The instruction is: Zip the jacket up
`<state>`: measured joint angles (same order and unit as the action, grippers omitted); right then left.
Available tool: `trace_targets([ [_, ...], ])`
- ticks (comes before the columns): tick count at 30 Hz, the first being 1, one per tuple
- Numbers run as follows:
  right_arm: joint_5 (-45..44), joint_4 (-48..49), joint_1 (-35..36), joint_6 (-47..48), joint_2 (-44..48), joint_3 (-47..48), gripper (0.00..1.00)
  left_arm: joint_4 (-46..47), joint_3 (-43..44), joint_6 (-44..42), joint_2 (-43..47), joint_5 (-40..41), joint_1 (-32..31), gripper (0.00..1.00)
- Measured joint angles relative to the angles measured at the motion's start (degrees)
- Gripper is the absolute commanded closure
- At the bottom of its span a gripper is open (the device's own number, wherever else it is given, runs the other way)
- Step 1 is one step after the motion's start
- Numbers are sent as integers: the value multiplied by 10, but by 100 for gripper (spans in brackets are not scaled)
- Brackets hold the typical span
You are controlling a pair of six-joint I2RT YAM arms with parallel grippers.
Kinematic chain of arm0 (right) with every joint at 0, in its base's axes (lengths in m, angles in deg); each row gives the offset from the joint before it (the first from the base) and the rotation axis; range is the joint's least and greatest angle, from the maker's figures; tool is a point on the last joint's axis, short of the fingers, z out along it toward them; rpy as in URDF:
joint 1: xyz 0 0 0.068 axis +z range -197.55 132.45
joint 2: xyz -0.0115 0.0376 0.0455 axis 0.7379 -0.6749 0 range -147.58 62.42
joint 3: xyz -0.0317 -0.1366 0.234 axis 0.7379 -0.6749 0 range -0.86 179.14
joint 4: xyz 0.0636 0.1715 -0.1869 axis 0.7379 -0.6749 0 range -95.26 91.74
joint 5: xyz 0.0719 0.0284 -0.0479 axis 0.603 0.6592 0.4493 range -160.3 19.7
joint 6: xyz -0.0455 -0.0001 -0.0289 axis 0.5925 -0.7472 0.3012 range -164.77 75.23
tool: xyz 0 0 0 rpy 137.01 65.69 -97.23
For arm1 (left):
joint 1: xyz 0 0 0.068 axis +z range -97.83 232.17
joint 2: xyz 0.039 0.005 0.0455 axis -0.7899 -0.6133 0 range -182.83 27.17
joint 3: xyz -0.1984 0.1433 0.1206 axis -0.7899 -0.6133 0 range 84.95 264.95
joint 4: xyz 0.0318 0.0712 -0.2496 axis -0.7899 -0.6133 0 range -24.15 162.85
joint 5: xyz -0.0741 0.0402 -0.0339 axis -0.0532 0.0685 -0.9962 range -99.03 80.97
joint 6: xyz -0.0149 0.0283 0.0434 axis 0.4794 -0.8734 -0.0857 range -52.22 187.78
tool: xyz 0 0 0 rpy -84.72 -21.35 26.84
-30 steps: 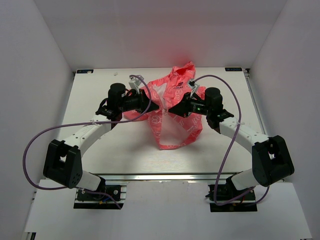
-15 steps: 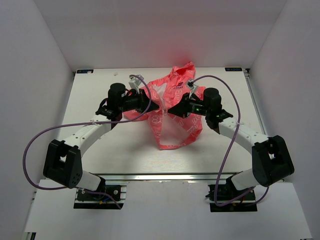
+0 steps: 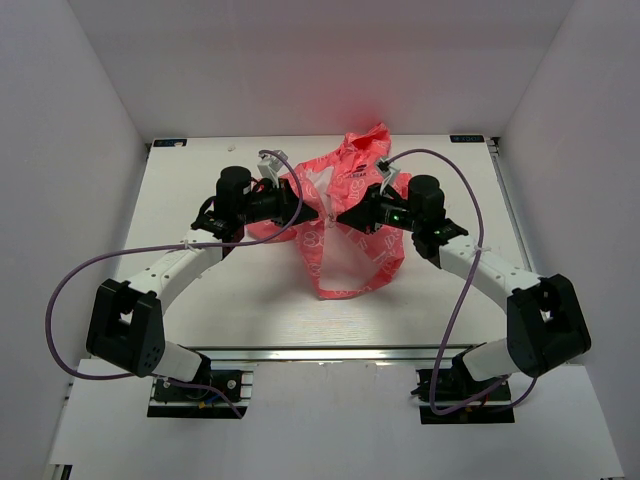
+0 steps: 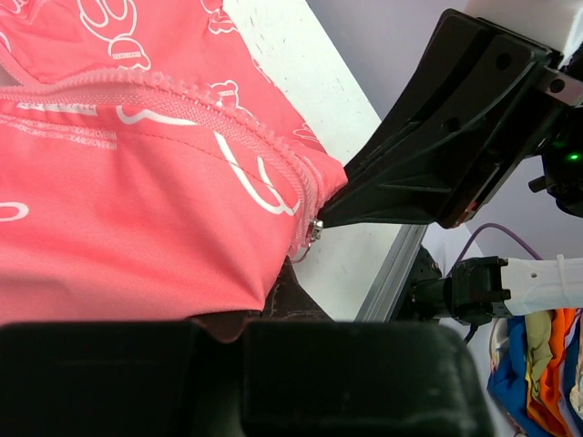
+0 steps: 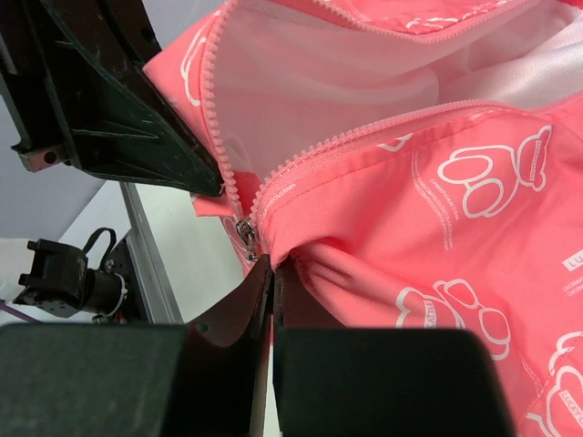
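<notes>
Top external view, Sam: where is the jacket?
Crumpled on the table [image 3: 230, 290], Lee. The jacket [image 3: 352, 190] sits between the two grippers, and their tips almost meet at its front.
What is the left gripper doing?
The left gripper [image 3: 318, 213] is clamped on pink fabric, with the zipper slider [image 4: 314, 229] just ahead of its tips.
And the right?
The right gripper [image 5: 271, 266] is pinched closed on the hem, directly under the slider. Beyond its fingertips the zipper tracks part, showing white lining [image 5: 301, 100].
</notes>
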<state>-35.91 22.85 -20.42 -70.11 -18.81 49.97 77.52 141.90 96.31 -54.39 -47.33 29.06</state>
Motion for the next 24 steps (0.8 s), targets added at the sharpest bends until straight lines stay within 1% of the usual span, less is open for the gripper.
trace_targets([
  [8,-2,-1,0,0,3,0,100,-2,0,1,0,2,0,100],
  [12,-17,-7,2,5,3,0,100,-5,0,3,0,15,0,100],
  [19,-73,-32,33,26,17,0,100,-13,0,8,0,28,0,100],
  [24,-94,-35,47,36,26,0,100,-12,0,15,1,32,0,100],
])
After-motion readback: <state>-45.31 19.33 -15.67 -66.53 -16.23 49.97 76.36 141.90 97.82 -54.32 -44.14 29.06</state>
